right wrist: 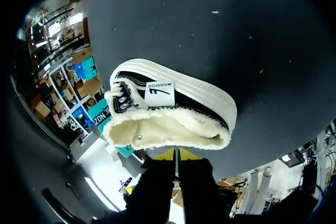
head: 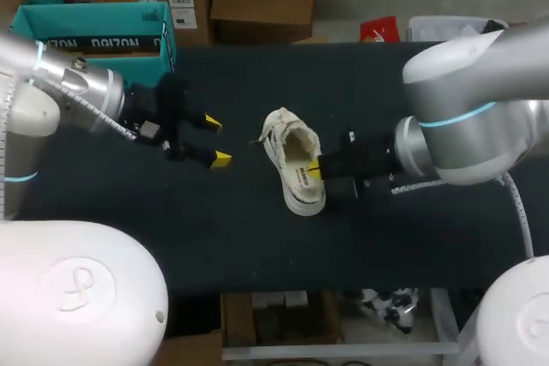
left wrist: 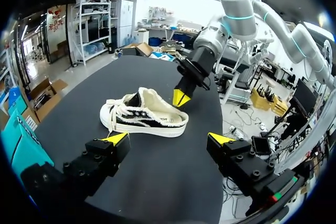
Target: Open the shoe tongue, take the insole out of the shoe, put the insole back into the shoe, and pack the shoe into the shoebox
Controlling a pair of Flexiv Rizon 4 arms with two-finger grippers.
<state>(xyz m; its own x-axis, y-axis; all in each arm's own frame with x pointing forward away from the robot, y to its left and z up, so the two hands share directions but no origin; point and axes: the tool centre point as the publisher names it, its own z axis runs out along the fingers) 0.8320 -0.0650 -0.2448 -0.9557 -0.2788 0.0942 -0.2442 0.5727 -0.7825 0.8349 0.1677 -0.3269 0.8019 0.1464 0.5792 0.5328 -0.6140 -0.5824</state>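
One low-cut sneaker point(head: 292, 147), white with black side panels, white laces and a cream fleecy lining, stands upright on its sole near the middle of a black table point(head: 257, 246). Its opening faces up, and the pale footbed shows inside.

At the sneaker's rim, on the side toward the heel, is the right gripper point(head: 315, 169). Its two yellow-tipped fingers are pressed together with only a thin line between them. The tips hover just above the fleecy edge of the opening. No lining or insole is pinched between them.

On the sneaker's other side, near it but not touching, hangs the left gripper point(left wrist: 168, 139). Its black fingers are spread wide apart with nothing between them, and their yellow tips point toward the sneaker's laced front.

Well apart from the sneaker, beyond the left gripper, sits an open teal cardboard shoebox point(head: 94, 32).
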